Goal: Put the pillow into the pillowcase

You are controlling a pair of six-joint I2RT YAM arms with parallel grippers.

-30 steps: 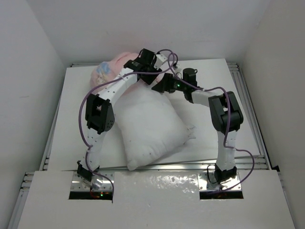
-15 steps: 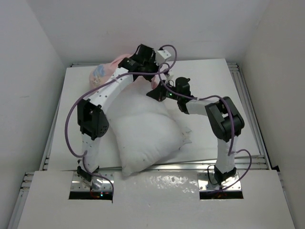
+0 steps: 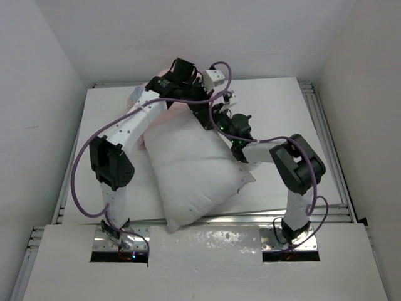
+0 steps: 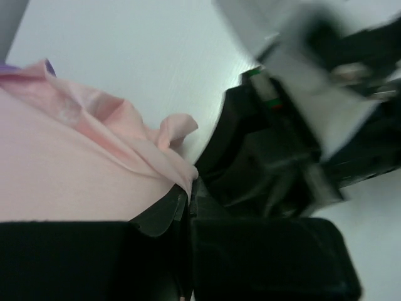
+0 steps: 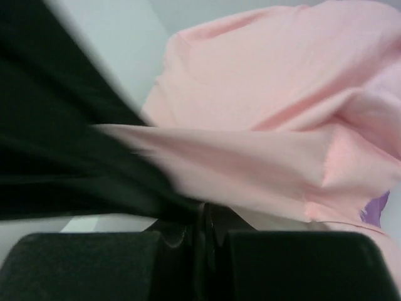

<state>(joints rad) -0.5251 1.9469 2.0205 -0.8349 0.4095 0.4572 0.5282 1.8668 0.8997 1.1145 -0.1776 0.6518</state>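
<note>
left tool (image 4: pixel 188 195) and right tool (image 5: pixel 204 221) each clench a pink fold of the pillowcase (image 5: pixel 269 94) at the far end of the plain white pillow (image 3: pixel 188 169), which lies diagonally on the counter (image 3: pixel 285 103).

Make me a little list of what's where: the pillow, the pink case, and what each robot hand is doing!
pillow: white, lying on the table, most of it uncovered
pillowcase: bunched up at the pillow's far end, pink inside showing
left hand: shut, pinching the pillowcase edge
right hand: shut, pinching a pink fold of the pillowcase
job done: not yet
</note>
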